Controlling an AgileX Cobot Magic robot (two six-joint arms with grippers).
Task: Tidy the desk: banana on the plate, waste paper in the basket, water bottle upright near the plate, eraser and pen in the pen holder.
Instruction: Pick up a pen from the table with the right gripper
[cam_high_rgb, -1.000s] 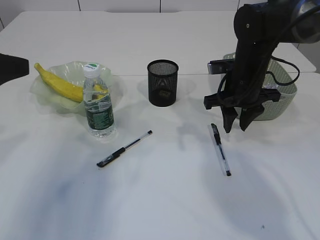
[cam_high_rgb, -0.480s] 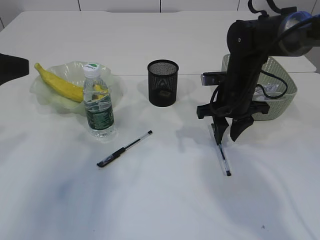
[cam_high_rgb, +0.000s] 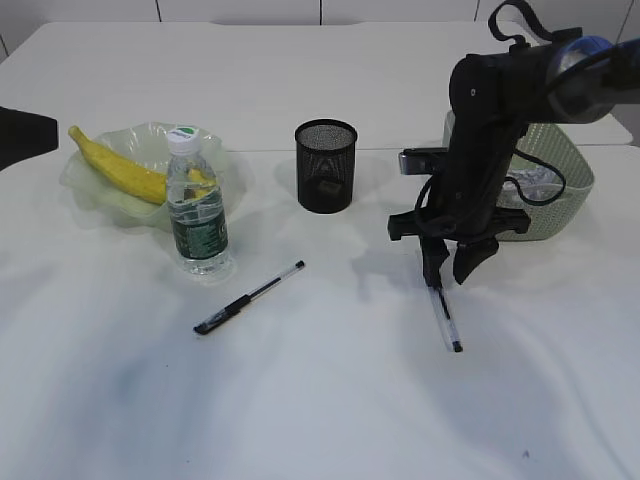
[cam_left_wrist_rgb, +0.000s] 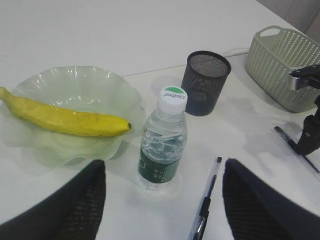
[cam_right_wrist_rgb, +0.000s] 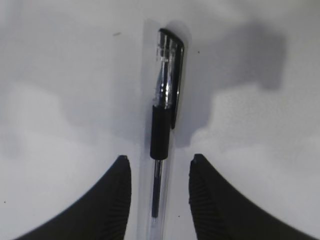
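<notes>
Counter (cam_high_rgb: 320, 400) things come first, from big to small: the green basket (cam_high_rgb: 560, 190) sits at the far right with crumpled paper (cam_high_rgb: 535, 185) inside, and the wavy green plate (cam_high_rgb: 100, 190) sits at the far left with the banana (cam_high_rgb: 115, 165) lying on it. Just beside the plate, on its right, the water bottle (cam_high_rgb: 197, 205) stands upright. The black mesh pen holder (cam_high_rgb: 325, 165) stands in the middle at the back, with a small thing inside that I cannot make out. One pen (cam_high_rgb: 248, 298) lies flat in front of the bottle, far from both grippers. The other pen (cam_high_rgb: 440, 305) lies flat on the right, and the right gripper (cam_high_rgb: 450, 265) is low over its top end. In the right wrist view its two fingers (cam_right_wrist_rgb: 112, 200) stand apart, one on each side of this pen (cam_right_wrist_rgb: 162, 125), not squeezing it. The left gripper (cam_left_wrist_rgb: 160, 200) hangs above the counter with its fingers wide apart, holding nothing; the bottle and the first pen lie just ahead of it.
</notes>
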